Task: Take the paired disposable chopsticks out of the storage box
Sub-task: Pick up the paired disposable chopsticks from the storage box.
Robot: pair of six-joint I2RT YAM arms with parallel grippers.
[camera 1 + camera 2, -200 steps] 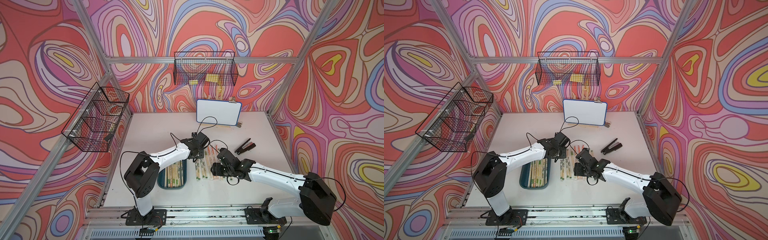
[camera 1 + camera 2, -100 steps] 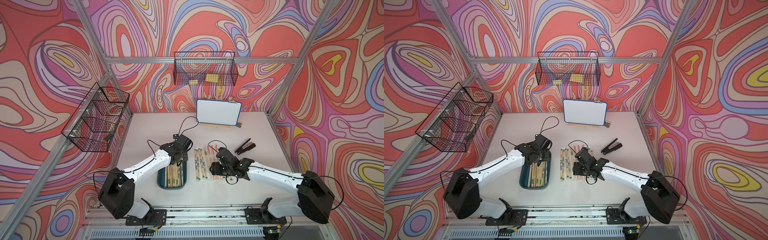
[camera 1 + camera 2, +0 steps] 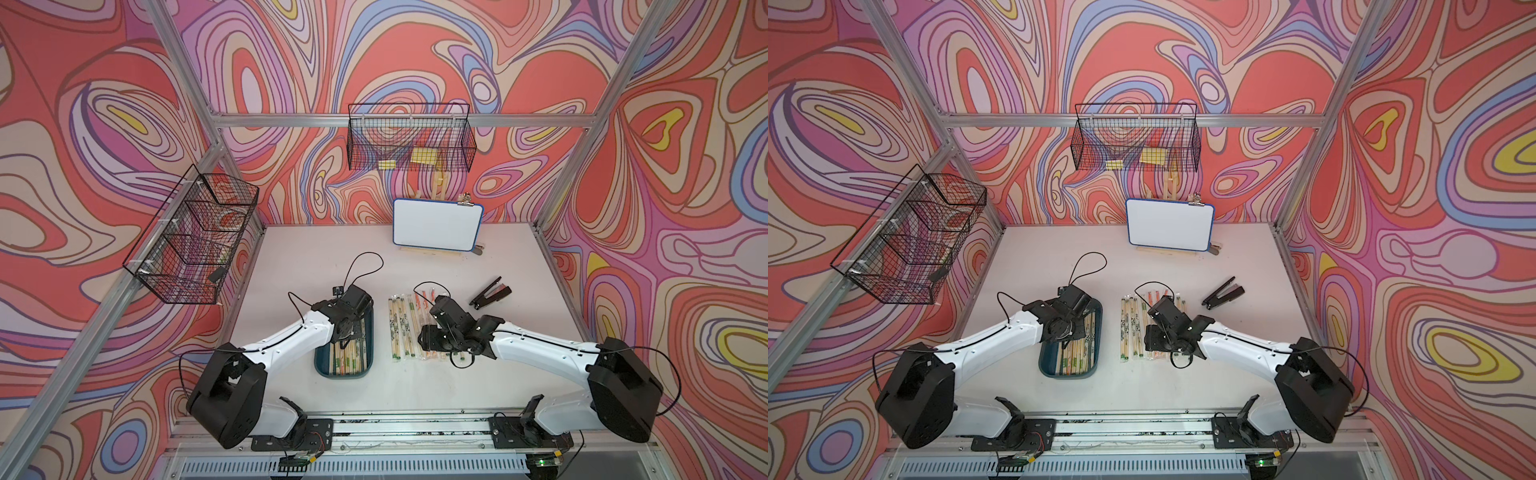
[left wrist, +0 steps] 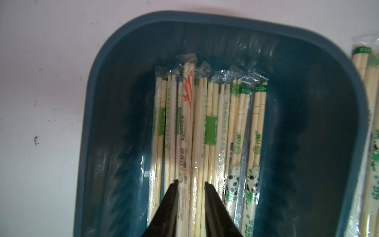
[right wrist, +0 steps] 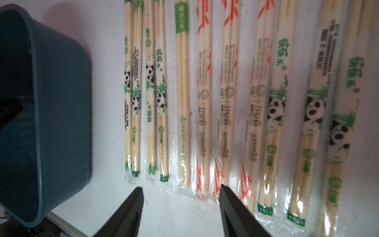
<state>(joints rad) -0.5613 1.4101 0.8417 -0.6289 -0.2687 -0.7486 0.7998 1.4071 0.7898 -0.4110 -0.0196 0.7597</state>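
Left gripper (image 4: 191, 184) down in the blue tray (image 4: 123, 61) of chopsticks (image 4: 211, 123)
Its fingers (image 4: 168, 209) straddle a couple of pairs with a narrow gap, can't tell if they're pinching. More chopsticks lie in a row on the table (image 5: 106, 82) beside the tray; the right gripper (image 5: 180, 205) hangs over those, wide open, holding nothing.

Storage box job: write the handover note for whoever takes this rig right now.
Left tool: down inside the teal storage box, jaws narrowly astride the orange-printed chopstick pair; cannot tell whether it is pinched.
Right tool: open, empty, over the table at the end of the laid-out row.
Done: that row of sleeved chopsticks lies side by side on the table beside the box.
To do: several sleeved pairs lie in the box; lift them out and add them to the row.
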